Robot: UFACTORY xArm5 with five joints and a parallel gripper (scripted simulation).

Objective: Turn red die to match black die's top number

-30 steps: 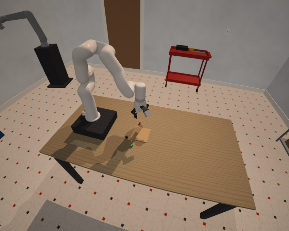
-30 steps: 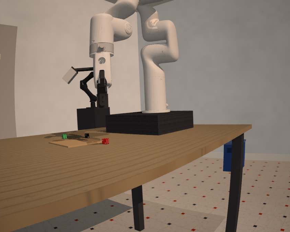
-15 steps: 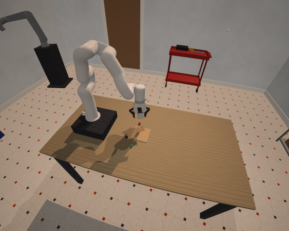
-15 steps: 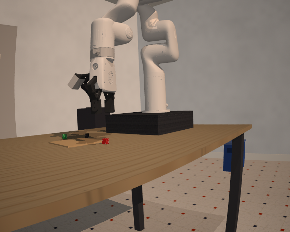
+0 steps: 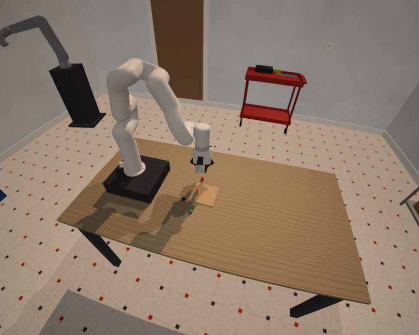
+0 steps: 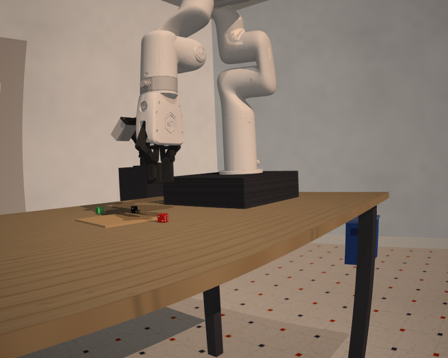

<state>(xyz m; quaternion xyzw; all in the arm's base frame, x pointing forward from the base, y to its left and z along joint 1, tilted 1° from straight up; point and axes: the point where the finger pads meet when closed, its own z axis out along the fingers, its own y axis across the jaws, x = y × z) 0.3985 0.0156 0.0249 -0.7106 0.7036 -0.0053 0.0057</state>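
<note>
The red die (image 5: 201,179) lies on the table just off the far edge of the tan mat (image 5: 204,194); it also shows in the exterior view (image 6: 162,217) at the mat's right end (image 6: 116,220). The black die (image 5: 183,198) (image 6: 134,209) and the green die (image 5: 190,211) (image 6: 99,210) lie on the table beside the mat, apart from each other. My gripper (image 5: 201,169) (image 6: 159,179) points straight down, well above the table and roughly over the red die. Its fingers are narrowed to a small gap and hold nothing.
The arm's black base block (image 5: 136,178) stands on the table left of the dice. The arm's shadow falls over the mat and the black die. A red cart (image 5: 272,95) and a black stand with a grey arm (image 5: 74,93) are on the floor, away from the table.
</note>
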